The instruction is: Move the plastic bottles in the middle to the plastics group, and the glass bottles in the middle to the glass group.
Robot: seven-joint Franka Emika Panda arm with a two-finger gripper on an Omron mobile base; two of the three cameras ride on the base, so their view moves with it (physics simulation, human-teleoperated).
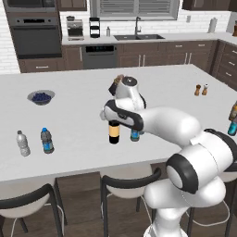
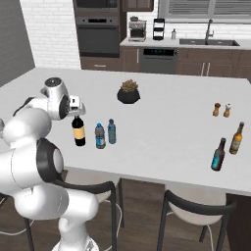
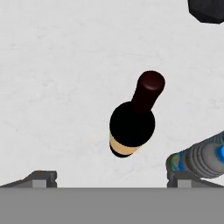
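A near-black wine bottle with a slim neck and tan label stands upright mid-tabletop. The gripper hovers above it, jaws wide apart and empty. Two blue-capped bottles stand at its 3 o'clock.

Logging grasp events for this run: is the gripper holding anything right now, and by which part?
Nothing is held. The gripper hangs open above the wine bottle, its fingertips spread wide, clear of the neck.

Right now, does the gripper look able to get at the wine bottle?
Probably yes. The gripper hangs open directly above the wine bottle, nothing lying between them. The nearest blue-capped bottle stands close beside it and may crowd one finger on the way down.
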